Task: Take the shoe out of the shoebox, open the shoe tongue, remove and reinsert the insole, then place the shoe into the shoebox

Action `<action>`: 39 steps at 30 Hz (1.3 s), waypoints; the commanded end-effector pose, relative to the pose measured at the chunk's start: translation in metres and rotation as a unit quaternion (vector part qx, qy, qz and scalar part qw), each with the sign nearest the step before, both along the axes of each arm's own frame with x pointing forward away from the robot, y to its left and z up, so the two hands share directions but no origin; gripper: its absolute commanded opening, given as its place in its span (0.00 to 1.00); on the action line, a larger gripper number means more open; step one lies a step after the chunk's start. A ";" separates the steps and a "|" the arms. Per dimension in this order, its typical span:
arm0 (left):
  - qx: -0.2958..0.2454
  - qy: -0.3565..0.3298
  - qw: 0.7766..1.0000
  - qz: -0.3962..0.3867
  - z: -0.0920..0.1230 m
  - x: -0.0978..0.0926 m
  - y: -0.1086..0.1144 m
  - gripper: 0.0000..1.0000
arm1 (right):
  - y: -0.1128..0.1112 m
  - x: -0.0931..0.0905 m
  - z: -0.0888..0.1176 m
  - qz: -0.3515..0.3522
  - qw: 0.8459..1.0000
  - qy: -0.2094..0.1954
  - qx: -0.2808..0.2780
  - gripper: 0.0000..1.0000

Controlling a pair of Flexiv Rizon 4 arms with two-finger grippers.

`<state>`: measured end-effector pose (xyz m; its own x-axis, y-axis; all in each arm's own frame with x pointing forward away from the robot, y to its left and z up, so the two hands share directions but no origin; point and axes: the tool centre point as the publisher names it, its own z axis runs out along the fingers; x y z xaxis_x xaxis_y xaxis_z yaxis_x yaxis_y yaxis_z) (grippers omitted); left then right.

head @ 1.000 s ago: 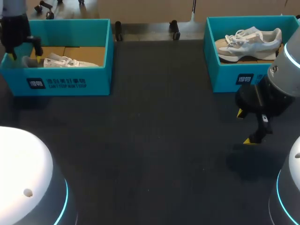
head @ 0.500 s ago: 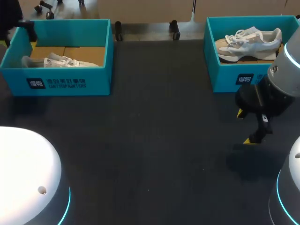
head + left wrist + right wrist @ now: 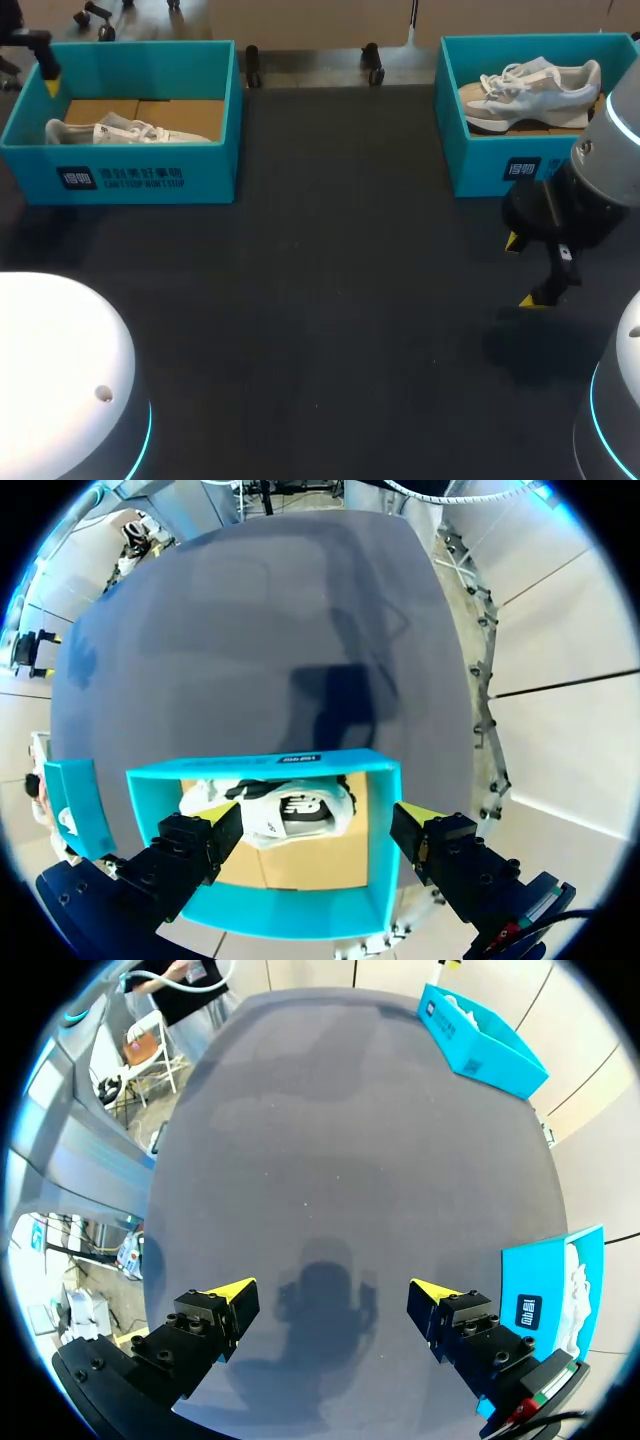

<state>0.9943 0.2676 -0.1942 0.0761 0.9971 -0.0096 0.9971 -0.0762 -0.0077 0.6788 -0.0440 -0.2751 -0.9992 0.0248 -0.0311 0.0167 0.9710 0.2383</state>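
White shoe (image 3: 120, 131) in teal shoebox (image 3: 140, 175), far-left bench (image 3: 330, 300) corner: likely light, soft upper; grip heel collar; left jaws open over shoebox; right jaws open.

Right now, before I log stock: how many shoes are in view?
2. A white shoe lies in the left shoebox; a pale shoe lies in the right shoebox. Box walls may hide more.

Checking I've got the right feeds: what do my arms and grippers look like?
The left gripper and right gripper have blocky black fingers with bright yellow wedge tips. The arms are rounded white shells ringed with a cyan light band.
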 end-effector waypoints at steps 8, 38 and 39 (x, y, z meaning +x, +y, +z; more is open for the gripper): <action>0.000 -0.007 1.000 0.000 0.000 -0.004 0.000 1.00 | 0.005 0.015 0.004 -0.049 0.999 0.015 -0.016 1.00; 0.000 -0.007 1.000 0.000 0.000 -0.004 0.000 1.00 | 0.014 0.100 0.027 -0.359 0.924 0.128 -0.008 1.00; 0.000 -0.007 1.000 0.000 0.000 -0.004 0.000 1.00 | 0.017 0.111 0.028 -0.395 0.909 0.129 -0.030 1.00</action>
